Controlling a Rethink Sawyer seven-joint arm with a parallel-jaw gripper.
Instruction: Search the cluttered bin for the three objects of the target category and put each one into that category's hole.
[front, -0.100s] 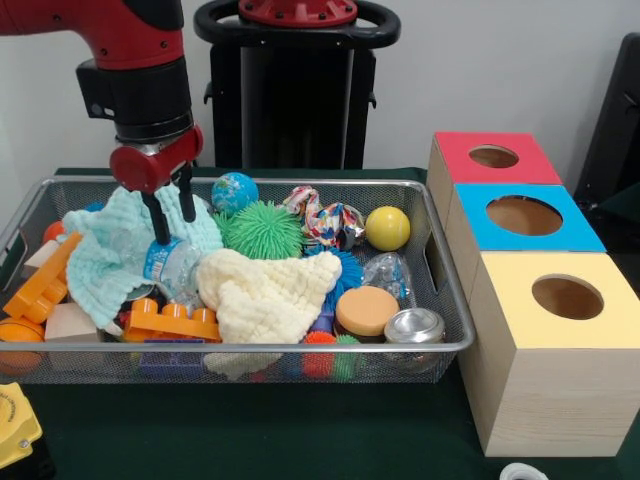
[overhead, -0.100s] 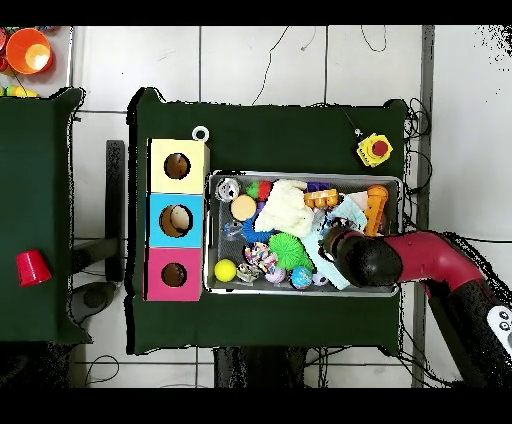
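Dark green cloth covers the table, and a wire mesh bin sits on it, crammed with toys. Much of the load is buried: a cream knitted cloth drapes over the middle and front of the bin, and a pale blue cloth covers the part behind and beside it, so what lies beneath either cannot be made out. Only slivers of red and green spiky things peek out below the cream cloth at the bin's front wall.

The gripper hangs inside the bin over the blue cloth, its two black fingers spread apart with a gap between them, tips down at a clear plastic bottle (whether they touch it is hard to tell). From overhead the arm's bulk hides the fingers entirely.

Behind the cream cloth sit a green spiky ball, a small globe ball, a multicoloured crumpled toy and a yellow ball. Beside the cream cloth lie an orange round disc and a shiny metal tin. Orange plastic blocks and wooden blocks crowd the bin's other end, partly under the blue cloth.

Just beside the bin stand three wooden boxes, each with a round hole: a yellow-topped box, a blue-topped box and a red-topped box.
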